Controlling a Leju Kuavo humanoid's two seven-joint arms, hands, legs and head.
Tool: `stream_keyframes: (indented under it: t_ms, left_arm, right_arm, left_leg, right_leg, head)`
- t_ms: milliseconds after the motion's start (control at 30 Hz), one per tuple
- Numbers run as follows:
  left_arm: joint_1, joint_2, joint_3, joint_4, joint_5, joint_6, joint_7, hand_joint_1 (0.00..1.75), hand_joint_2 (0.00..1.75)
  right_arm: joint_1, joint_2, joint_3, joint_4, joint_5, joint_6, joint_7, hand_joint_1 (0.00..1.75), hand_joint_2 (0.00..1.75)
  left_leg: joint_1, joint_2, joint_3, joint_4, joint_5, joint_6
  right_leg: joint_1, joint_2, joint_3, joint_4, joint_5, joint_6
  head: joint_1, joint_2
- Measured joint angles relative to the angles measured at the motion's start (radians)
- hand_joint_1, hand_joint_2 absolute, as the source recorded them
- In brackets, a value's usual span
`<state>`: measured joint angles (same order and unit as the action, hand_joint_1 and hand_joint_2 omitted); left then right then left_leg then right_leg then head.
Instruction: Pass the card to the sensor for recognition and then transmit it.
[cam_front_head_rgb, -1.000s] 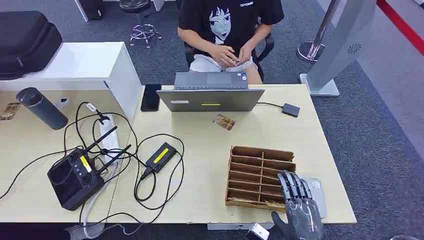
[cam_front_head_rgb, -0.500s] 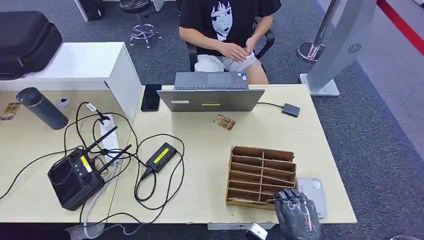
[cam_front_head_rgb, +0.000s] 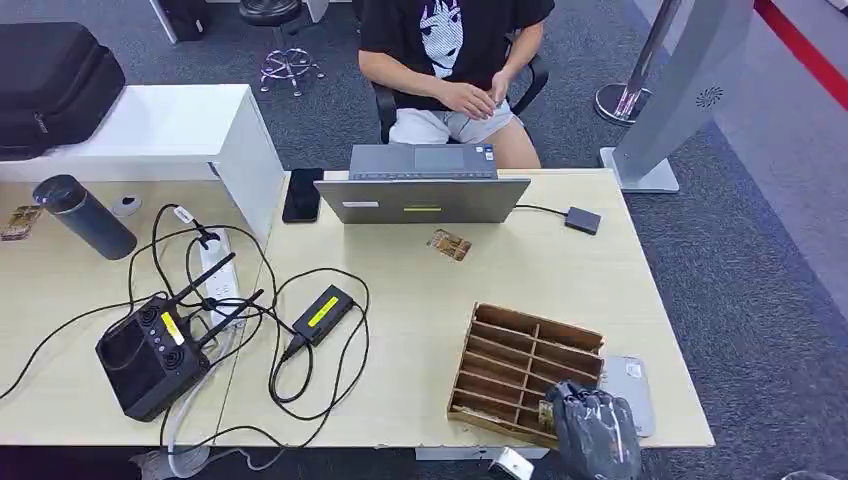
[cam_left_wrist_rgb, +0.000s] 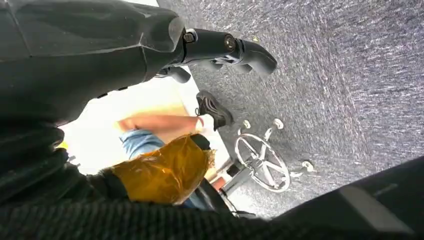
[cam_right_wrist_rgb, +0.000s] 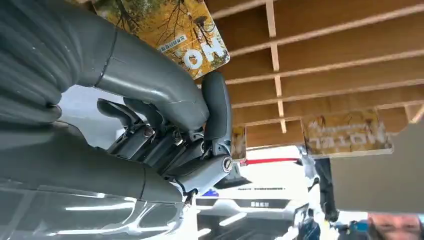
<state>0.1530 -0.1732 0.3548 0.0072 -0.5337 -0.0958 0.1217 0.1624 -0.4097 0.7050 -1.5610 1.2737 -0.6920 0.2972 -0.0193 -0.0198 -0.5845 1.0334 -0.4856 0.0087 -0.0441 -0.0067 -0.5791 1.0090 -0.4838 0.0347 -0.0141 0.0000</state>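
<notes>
The right hand (cam_front_head_rgb: 594, 432) is at the near right corner of the table (cam_front_head_rgb: 420, 290), at the near edge of a wooden rack (cam_front_head_rgb: 527, 368) with many slots. The rack lies turned a little, so its long slots run from far left to near right, and it is not square with the table edge. In the right wrist view the thumb (cam_right_wrist_rgb: 150, 85) and the dark fingers (cam_right_wrist_rgb: 216, 112) are closed on a card (cam_right_wrist_rgb: 165, 27) with a picture of yellow trees and white letters; the card is pinched by one end and its other end points out from the hand toward the rack. How its long side lies against the slots I cannot tell. In the head view a small piece of the card (cam_front_head_rgb: 546, 414) shows at the fingertips, over the nearest row of the rack. A second card (cam_right_wrist_rgb: 345, 134) lies flat in another slot. A grey flat device (cam_front_head_rgb: 630, 392) lies just beside the rack on its right. A further card (cam_front_head_rgb: 449, 244) lies on the table in front of the laptop (cam_front_head_rgb: 421, 186), well apart from the rack. A person (cam_front_head_rgb: 447, 55) sits behind the laptop. The left hand (cam_left_wrist_rgb: 220, 47) hangs over the carpet, fingers curled, holding nothing.
</notes>
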Motion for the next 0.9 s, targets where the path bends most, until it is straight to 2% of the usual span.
stream_keyframes:
  t_ms: [67,233,333,500,567,700,767,800,833,867,900]
  left_arm:
    - [0.0,-0.002,-0.005,0.0,0.004,0.008,0.0,0.0,1.75]
    - [0.0,-0.003,-0.018,0.0,0.015,0.02,-0.005,0.0,1.75]
    - [0.0,-0.004,-0.03,0.0,0.02,0.027,-0.007,0.0,1.75]
    - [0.0,-0.005,-0.036,-0.006,0.021,0.031,-0.007,0.0,1.75]
    - [0.0,-0.005,-0.043,-0.008,0.021,0.032,-0.007,0.0,1.75]
    - [0.001,-0.005,-0.054,-0.01,0.022,0.031,-0.007,0.0,1.75]
    - [0.008,-0.005,-0.078,-0.035,0.014,0.028,-0.007,0.0,1.75]
    - [0.022,-0.005,-0.114,-0.067,0.05,0.029,-0.007,0.0,1.75]
    - [0.043,-0.008,-0.177,-0.108,0.143,0.038,-0.004,0.0,1.75]
    - [0.06,-0.017,-0.249,-0.139,0.255,0.064,0.022,0.0,1.75]
    - [0.073,-0.022,-0.35,-0.163,0.413,0.094,0.032,0.0,1.75]
  right_arm:
    - [0.013,0.0,-0.014,-0.027,0.017,0.0,-0.006,1.75,1.75]
    - [0.045,0.01,-0.07,-0.087,0.037,-0.001,-0.074,1.75,1.75]
    - [0.066,0.043,-0.12,-0.116,0.037,-0.001,-0.146,1.75,1.75]
    - [0.075,0.097,-0.197,-0.142,0.03,-0.001,-0.225,1.75,1.75]
    - [0.063,0.103,-0.212,-0.142,-0.001,-0.001,-0.248,1.75,1.75]
    - [0.001,0.104,-0.226,-0.133,-0.054,0.007,-0.252,1.75,1.75]
    - [-0.069,0.104,-0.23,-0.115,-0.126,0.049,-0.28,1.75,1.75]
    - [-0.113,0.104,-0.229,-0.099,-0.163,0.074,-0.297,1.75,1.75]
    - [-0.159,0.108,-0.227,-0.081,-0.191,0.099,-0.304,1.75,1.75]
    - [-0.205,0.111,-0.225,-0.062,-0.202,0.119,-0.303,1.75,1.75]
    - [-0.263,0.117,-0.221,-0.038,-0.214,0.145,-0.298,1.75,1.75]
  left_leg:
    - [0.0,0.0,0.0,0.0,0.0,0.0]
    - [-0.001,-0.001,0.001,0.0,0.0,0.001]
    - [-0.002,-0.001,0.001,0.0,0.0,0.001]
    - [-0.002,-0.001,0.001,0.0,0.0,0.001]
    - [-0.002,-0.001,0.001,0.0,0.001,0.002]
    - [-0.004,-0.001,0.001,0.0,0.002,0.004]
    - [-0.004,-0.001,0.001,-0.001,0.002,0.004]
    - [-0.005,0.0,0.002,-0.001,0.003,0.005]
    - [-0.006,0.002,0.003,-0.001,0.003,0.005]
    - [-0.006,0.003,0.004,0.0,0.003,0.005]
    - [-0.008,0.004,0.004,0.0,0.004,0.007]
  right_leg:
    - [-0.001,0.0,0.0,0.0,0.0,0.0]
    - [-0.001,0.0,0.001,0.0,0.0,0.001]
    - [-0.001,0.0,0.001,0.0,0.0,0.001]
    - [-0.002,0.0,0.001,0.0,-0.001,0.001]
    - [-0.002,0.0,0.001,0.0,0.0,0.001]
    - [-0.004,0.0,0.002,0.0,0.001,0.003]
    - [-0.005,0.001,0.001,0.001,0.002,0.004]
    - [-0.006,0.003,0.001,0.001,0.002,0.005]
    - [-0.007,0.005,0.001,0.001,0.003,0.005]
    - [-0.007,0.006,0.001,0.001,0.003,0.006]
    - [-0.008,0.008,0.001,0.001,0.005,0.007]
  head:
    - [0.0,0.0]
    - [0.0,0.0]
    - [0.0,0.0]
    - [0.0,0.0]
    - [0.0,0.0]
    - [0.0,0.0]
    - [0.0,0.0]
    - [0.0,0.0]
    - [-0.001,0.0]
    - [0.0,0.0]
    - [0.0,0.0]
